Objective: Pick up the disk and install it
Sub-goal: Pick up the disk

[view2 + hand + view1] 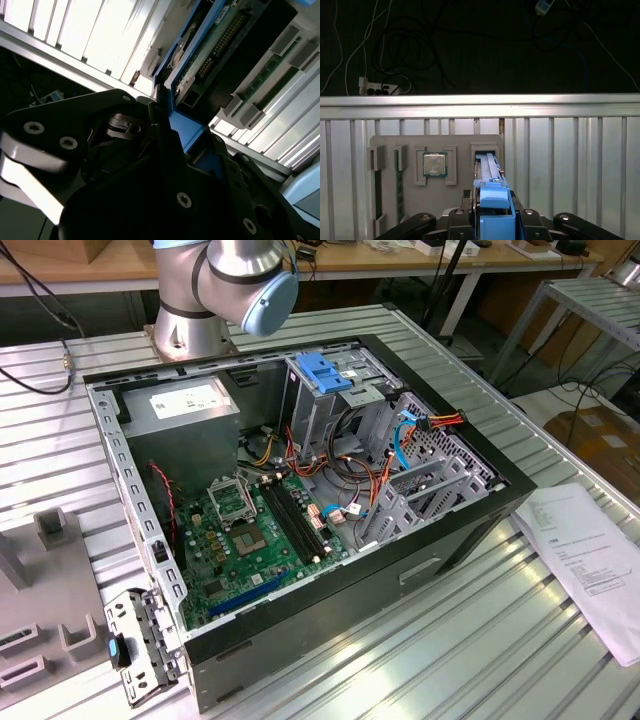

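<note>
We see the disk [489, 167] standing on edge in a slot of the grey holder tray [410, 200], which lies on the slatted desk [570, 165]. Its long axis runs straight away from the end effector [494, 217]. The end effector straddles the near, blue-edged end of the disk and, as we judge it, is pressed together on it.
</note>
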